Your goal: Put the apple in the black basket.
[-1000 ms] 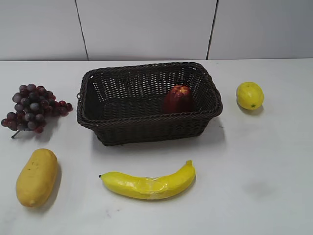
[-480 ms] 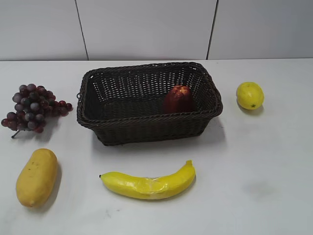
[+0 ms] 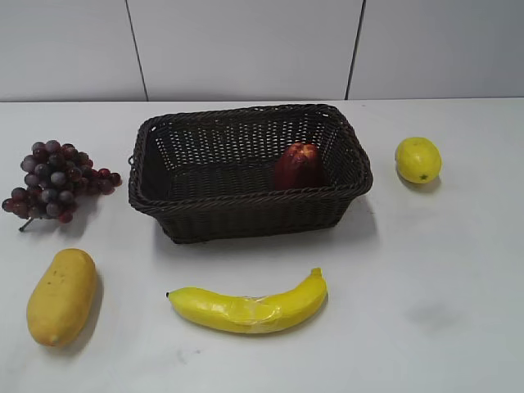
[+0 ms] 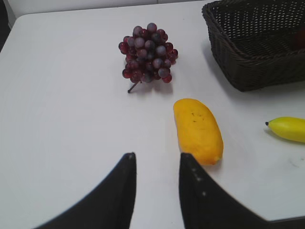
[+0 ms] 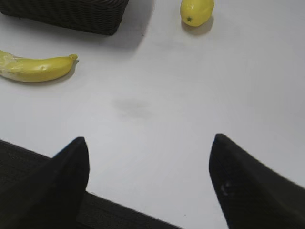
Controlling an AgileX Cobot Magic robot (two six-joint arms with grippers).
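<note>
The dark red apple [image 3: 298,165] lies inside the black basket [image 3: 246,209], against its right side. The basket stands at the middle back of the table; its corner shows in the left wrist view [image 4: 248,57] and its edge in the right wrist view [image 5: 71,16]. No gripper shows in the exterior view. My left gripper [image 4: 156,160] is open and empty, well above the table near the front left. My right gripper [image 5: 150,143] is wide open and empty over the table's front edge.
Purple grapes [image 3: 53,180] lie left of the basket, a yellow mango [image 3: 61,295] at the front left, a banana [image 3: 250,307] in front of the basket, a lemon [image 3: 418,159] to its right. The mango [image 4: 198,130] lies just beyond my left fingertips.
</note>
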